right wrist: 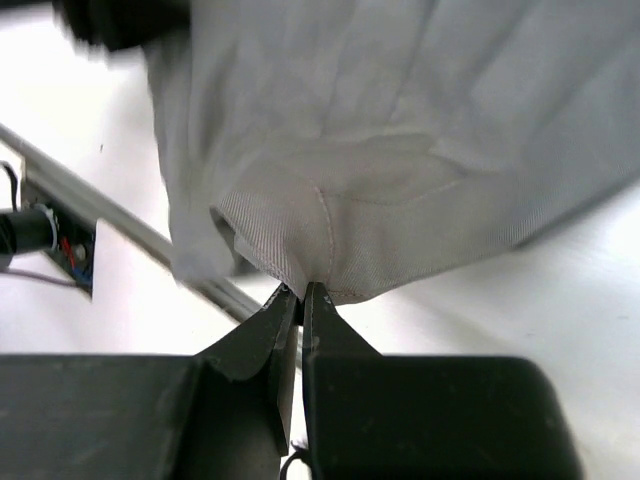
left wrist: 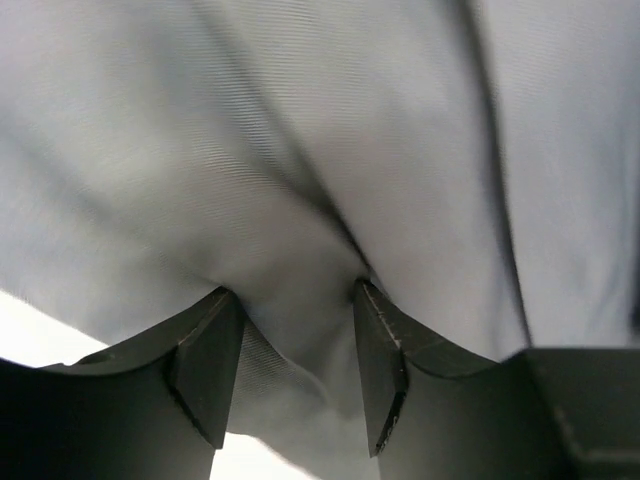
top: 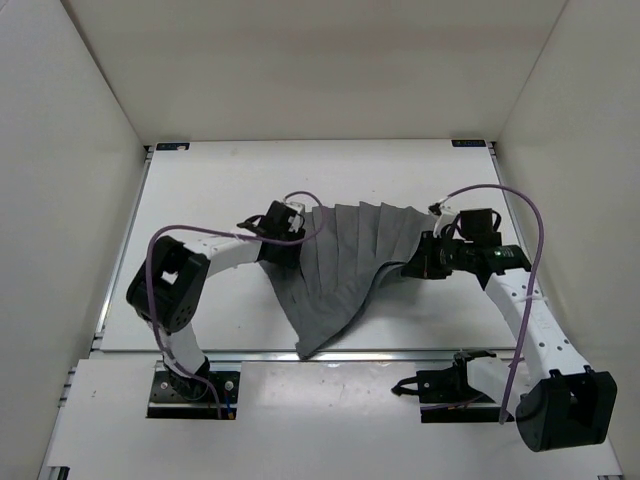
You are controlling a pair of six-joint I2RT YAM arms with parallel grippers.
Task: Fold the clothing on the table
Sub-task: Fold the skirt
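Both arms bend inward; left end effector (left wrist: 295,340) straddles a fold of clothing (top: 345,265), spread; right end effector (right wrist: 301,293) pinches the hem; table (top: 300,170) lies open beyond both.

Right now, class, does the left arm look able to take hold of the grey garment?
Probably yes. The left gripper is at the garment, with a fold of cloth between its parted fingers and nothing in the way. The right gripper pinches another edge, well clear.
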